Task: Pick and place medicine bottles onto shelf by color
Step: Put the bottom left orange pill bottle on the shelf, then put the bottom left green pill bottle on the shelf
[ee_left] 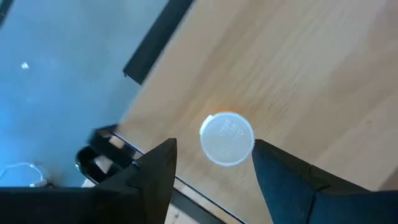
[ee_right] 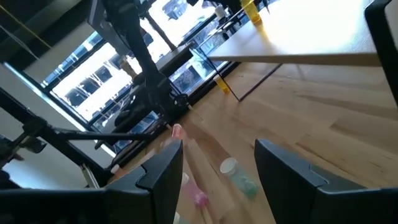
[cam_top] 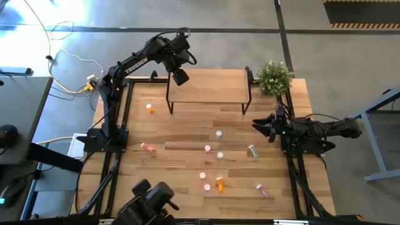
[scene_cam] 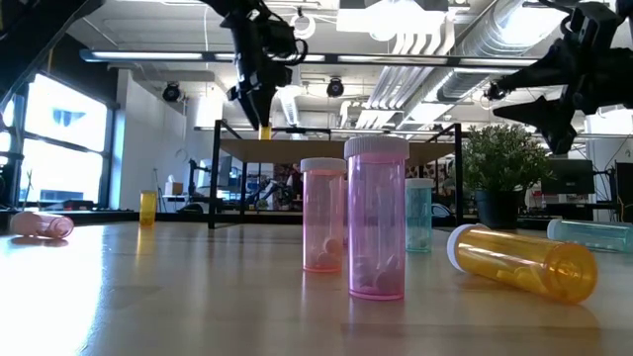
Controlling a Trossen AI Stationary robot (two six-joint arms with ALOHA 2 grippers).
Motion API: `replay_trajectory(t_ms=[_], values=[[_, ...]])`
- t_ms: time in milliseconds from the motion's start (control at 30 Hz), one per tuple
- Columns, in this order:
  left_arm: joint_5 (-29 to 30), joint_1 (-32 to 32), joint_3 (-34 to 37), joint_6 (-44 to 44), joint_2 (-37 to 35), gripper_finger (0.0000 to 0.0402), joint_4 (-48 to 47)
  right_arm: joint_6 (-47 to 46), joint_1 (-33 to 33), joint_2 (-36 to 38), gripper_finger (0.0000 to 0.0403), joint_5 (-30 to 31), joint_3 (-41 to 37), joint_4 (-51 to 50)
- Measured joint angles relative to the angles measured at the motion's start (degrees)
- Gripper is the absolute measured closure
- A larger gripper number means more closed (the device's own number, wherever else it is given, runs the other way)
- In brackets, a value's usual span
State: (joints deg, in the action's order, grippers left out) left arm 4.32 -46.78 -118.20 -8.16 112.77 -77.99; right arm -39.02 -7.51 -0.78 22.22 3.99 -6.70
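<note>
One orange bottle [ee_left: 226,138] stands on the shelf [cam_top: 209,87] at its nine o'clock corner, between the left gripper [ee_left: 214,168]'s released fingers; roughly ten bottles remain on the tabletop [cam_top: 181,162]. Right gripper [cam_top: 261,127] waits at three o'clock, fingers spread, empty.

From above, the left arm's dark gripper [cam_top: 179,76] hides the bottle on the light-wood shelf [cam_top: 209,87]. Its white cap [ee_left: 227,139] shows (body unseen) at the wrist.

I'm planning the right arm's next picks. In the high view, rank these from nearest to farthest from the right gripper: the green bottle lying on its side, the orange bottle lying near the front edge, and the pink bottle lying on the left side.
From the right gripper:
1. Green bottle, right side, just in front of it.
2. Orange bottle, front, mid-table.
3. Pink bottle, far left side.
</note>
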Motion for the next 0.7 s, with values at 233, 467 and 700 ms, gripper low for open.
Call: replay_trajectory(t_ms=[233,467,700], values=[[0.35,0.00,-10.69,-0.31,-0.21,0.0203,-6.06,0.43,0.02,0.00,0.0212,3.36,0.00,6.43],[-4.02,0.59,-15.28,0.71,-2.51,0.0204,-4.71,6.67,0.02,-0.01,0.0212,7.55,0.69,18.98],[-16.82,2.47,-14.73,0.52,-6.88,0.0204,-2.96,20.97,0.02,-4.56,0.0212,7.87,12.01,16.74]])
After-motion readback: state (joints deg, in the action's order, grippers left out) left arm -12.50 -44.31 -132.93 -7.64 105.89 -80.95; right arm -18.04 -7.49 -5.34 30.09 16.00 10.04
